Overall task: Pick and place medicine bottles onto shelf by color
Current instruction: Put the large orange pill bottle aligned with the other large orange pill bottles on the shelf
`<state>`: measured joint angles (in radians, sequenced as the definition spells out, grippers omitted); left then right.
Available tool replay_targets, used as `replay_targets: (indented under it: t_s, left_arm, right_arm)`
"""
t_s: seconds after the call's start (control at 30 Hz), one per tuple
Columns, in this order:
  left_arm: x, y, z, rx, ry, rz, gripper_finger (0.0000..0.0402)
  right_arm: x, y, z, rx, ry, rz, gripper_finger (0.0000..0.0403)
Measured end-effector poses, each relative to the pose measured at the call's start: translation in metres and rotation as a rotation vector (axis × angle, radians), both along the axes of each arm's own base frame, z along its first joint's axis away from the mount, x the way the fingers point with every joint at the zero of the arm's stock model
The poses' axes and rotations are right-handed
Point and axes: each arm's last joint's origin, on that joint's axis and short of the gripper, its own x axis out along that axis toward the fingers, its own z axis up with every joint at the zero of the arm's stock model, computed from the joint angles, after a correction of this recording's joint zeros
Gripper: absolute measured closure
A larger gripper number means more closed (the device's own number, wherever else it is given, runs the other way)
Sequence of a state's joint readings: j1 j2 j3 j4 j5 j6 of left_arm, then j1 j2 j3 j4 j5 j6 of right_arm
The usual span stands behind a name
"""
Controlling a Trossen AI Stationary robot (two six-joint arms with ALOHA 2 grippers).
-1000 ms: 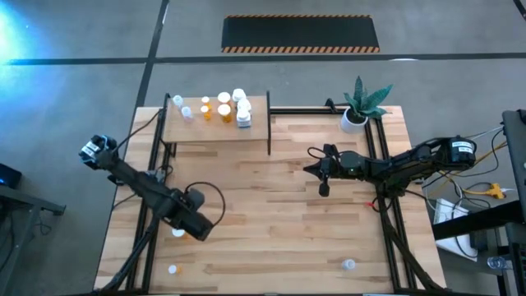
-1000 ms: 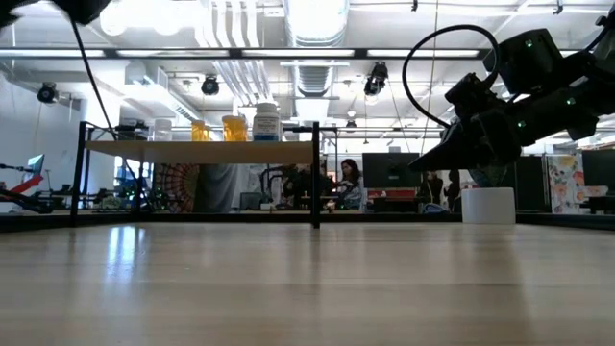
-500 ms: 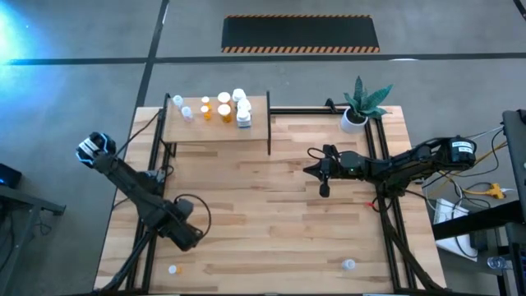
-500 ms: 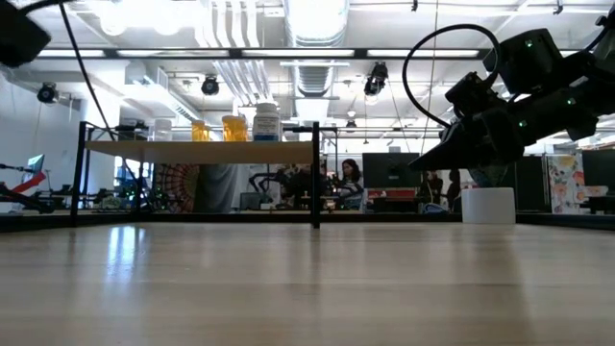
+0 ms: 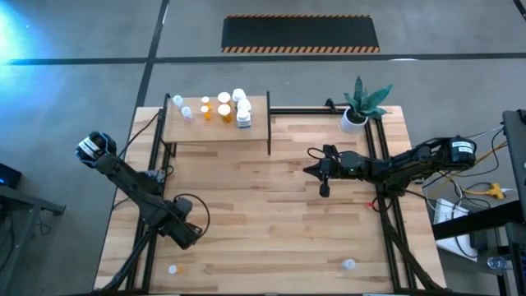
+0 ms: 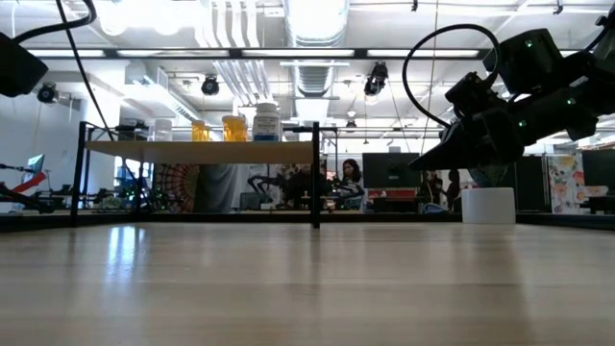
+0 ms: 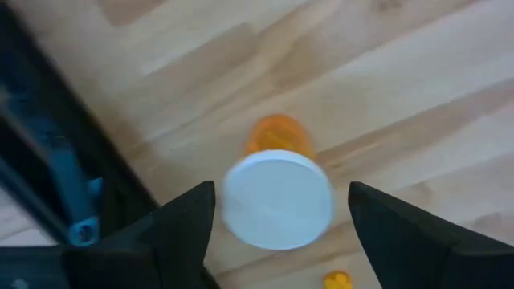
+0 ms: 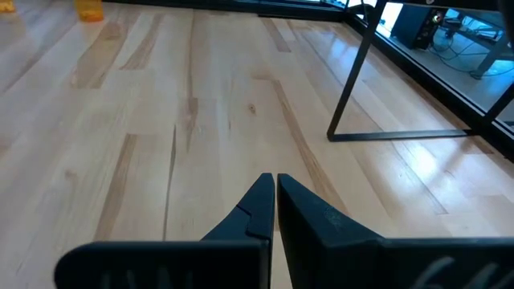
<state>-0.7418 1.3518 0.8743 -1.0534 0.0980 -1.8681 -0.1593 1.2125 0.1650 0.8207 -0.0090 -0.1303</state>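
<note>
An orange medicine bottle with a white cap (image 7: 277,201) stands upright on the table near its left near corner. My left gripper (image 5: 182,233) is above it, pointing down and open, with one finger on each side of the cap (image 7: 281,218) and a gap on both sides. My right gripper (image 5: 311,170) is shut and empty above the table's right middle; it also shows in the right wrist view (image 8: 273,193) and in the low view (image 6: 428,161). The wooden shelf (image 5: 215,130) at the far left carries several orange, white and clear bottles (image 5: 223,107).
Another orange bottle (image 5: 173,268) and a clear one (image 5: 349,265) stand near the table's near edge. A white pot with a green plant (image 5: 356,115) stands at the far right. Black frame rails (image 5: 385,205) run along the table's sides. Bare wood lies in the middle.
My left gripper has gone toward the table's left near corner and down, and now covers the orange bottle that showed beside it before. The bottle has stayed in place. My right arm has kept still.
</note>
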Motion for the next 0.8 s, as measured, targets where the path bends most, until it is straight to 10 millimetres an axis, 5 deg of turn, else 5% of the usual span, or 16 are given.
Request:
replay_targets:
  t_s: [0.5,0.8]
  left_arm:
    - [0.001,-0.001,-0.003,-0.022,-0.025,-0.051,0.0212]
    - [0.022,0.023,0.034,0.038,-0.279,-0.111,0.0208]
  right_arm:
    - [0.0,0.0,0.0,0.0,0.0,0.0,0.0394]
    - [0.0,0.0,0.0,0.0,0.0,0.0,0.0394]
